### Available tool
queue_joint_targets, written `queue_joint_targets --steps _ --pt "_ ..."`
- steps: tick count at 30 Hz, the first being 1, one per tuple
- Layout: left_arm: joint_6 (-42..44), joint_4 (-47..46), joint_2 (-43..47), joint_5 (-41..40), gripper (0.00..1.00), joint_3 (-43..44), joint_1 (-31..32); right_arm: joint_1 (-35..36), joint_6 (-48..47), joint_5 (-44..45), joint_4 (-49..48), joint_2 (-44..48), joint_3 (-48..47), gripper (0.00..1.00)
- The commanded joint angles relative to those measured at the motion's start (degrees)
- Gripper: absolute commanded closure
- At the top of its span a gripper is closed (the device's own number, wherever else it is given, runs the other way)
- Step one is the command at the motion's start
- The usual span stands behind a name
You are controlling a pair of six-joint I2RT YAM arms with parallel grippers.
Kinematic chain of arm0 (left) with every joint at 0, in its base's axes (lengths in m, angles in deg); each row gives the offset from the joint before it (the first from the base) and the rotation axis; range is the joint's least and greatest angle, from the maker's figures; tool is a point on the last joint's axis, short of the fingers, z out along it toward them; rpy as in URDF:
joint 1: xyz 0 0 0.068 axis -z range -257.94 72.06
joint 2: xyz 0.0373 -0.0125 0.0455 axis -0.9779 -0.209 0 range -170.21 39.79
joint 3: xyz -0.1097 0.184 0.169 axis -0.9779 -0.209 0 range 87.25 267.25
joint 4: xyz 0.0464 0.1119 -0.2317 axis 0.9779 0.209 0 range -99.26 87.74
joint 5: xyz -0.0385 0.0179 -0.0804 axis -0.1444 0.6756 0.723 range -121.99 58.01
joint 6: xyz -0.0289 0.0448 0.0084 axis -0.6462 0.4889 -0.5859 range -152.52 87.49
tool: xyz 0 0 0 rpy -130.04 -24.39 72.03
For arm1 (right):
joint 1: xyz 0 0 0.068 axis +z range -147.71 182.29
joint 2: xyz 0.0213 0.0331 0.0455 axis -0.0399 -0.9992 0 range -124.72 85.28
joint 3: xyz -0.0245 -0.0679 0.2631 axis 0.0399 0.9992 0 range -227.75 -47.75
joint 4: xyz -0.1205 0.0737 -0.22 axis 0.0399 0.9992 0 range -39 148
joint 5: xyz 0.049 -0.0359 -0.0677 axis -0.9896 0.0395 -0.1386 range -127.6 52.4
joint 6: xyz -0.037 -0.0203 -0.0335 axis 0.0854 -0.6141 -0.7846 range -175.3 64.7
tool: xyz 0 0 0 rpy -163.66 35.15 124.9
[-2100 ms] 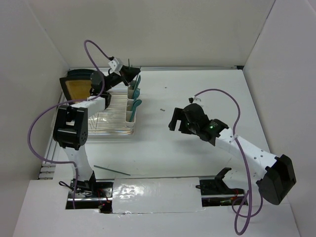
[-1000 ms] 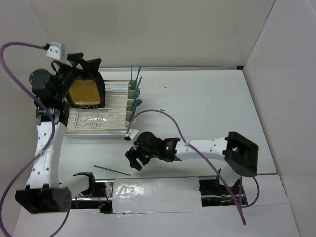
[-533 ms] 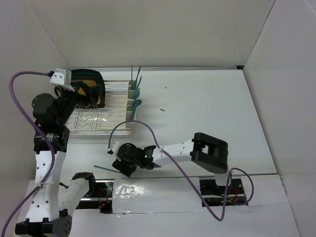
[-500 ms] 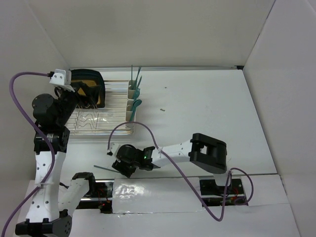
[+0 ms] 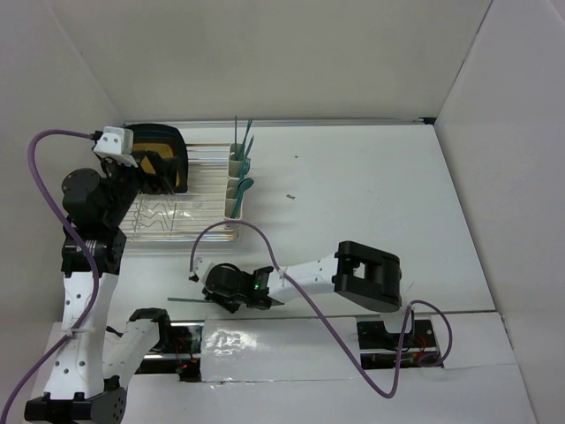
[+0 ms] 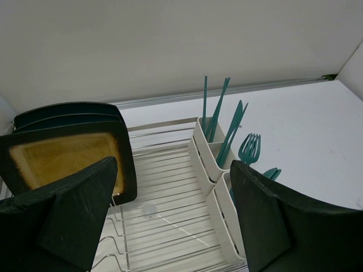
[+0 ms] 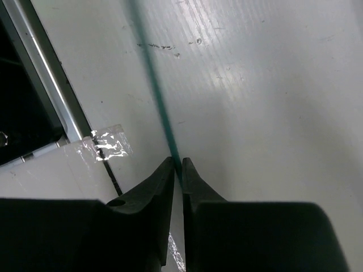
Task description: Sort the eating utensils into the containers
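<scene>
The step in hand is picking up the last loose utensil (image 5: 184, 300), a slim teal piece that is lying flat on the bench (image 5: 371, 194) close to its near edge, well apart from the cream cups (image 5: 235, 189) at the side of the wire rack (image 5: 177, 223). The right pincer (image 7: 177, 164) is reaching across to it, and its jaws are pressed almost together, pinching the thin teal stem (image 7: 156, 96) between their tips. Whether this is a fork, spoon or knife is not showing. The left pincer (image 6: 173, 164) is hanging spread wide above the rack, holding nothing, and is looking down on the cups (image 6: 218, 170), where several teal pieces (image 6: 229, 130) are standing upright. Next, I judge, the right arm is needing a clean lift without the stem slipping, then a carry to the cup holding its own kind, and a tip-down drop.
</scene>
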Motion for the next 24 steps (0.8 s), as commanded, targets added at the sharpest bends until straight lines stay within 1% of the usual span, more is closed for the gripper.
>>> queue_joint_targets --steps 1,5,6,10,11,13,15,16,17,18,19,20,21,22,23,24 --pt "2.15 -0.28 1.17 -0.53 0.07 -0.06 0.44 1.41 -0.84 3.92 1.48 -2.98 2.95 0.85" --pt "2.77 0.85 1.35 0.79 0.07 0.29 0.62 2.03 0.47 7.96 2.10 -1.40 7.79 0.99" --pt "2.68 1.12 1.35 1.05 0.07 0.38 0.62 2.12 1.26 8.75 2.98 -0.70 8.67 1.00" --pt "3.30 2.09 1.44 4.81 0.07 0.56 0.62 2.03 4.25 11.57 3.60 3.86 13.94 1.00" --pt "3.47 2.18 1.44 5.61 0.07 0.47 0.70 2.03 4.60 11.57 3.60 6.57 16.39 1.00" --pt "4.61 2.53 1.53 8.76 0.07 0.56 0.79 2.03 4.70 9.22 3.60 9.40 18.95 1.00" --pt "6.01 3.41 1.88 12.63 0.08 0.56 0.97 2.03 3.12 7.19 2.90 15.37 22.65 1.00" --pt "7.41 3.84 2.05 18.31 0.08 0.30 1.06 1.94 3.03 5.96 2.38 17.48 23.70 1.00" --pt "8.73 4.28 2.75 21.50 0.09 0.03 1.14 2.03 2.85 5.95 2.37 22.02 25.71 1.00" --pt "12.84 5.16 2.93 25.18 0.08 0.03 1.32 2.03 2.68 5.34 1.76 24.42 26.60 1.00" --pt "14.79 5.43 3.28 29.14 0.09 -0.49 1.32 2.03 2.59 5.33 1.75 26.70 27.31 1.00" --pt "16.38 6.82 3.46 37.27 0.06 -0.93 1.32 2.03 2.59 5.33 1.75 29.16 28.71 1.00" --pt "19.96 6.84 3.72 40.65 0.05 -1.81 1.32 2.03 2.50 5.33 1.75 33.80 29.42 1.00" --pt "23.22 7.88 3.46 49.65 0.03 -2.86 1.41 1.86 2.50 5.94 1.75 38.37 30.47 1.00" --pt "23.25 7.89 3.46 49.74 0.03 -2.87 1.41 1.86 2.50 5.95 1.75 38.42 30.48 1.00" --pt "28.73 8.93 3.46 52.79 0.03 -3.22 1.41 2.03 2.41 5.95 2.36 42.77 31.26 1.00"
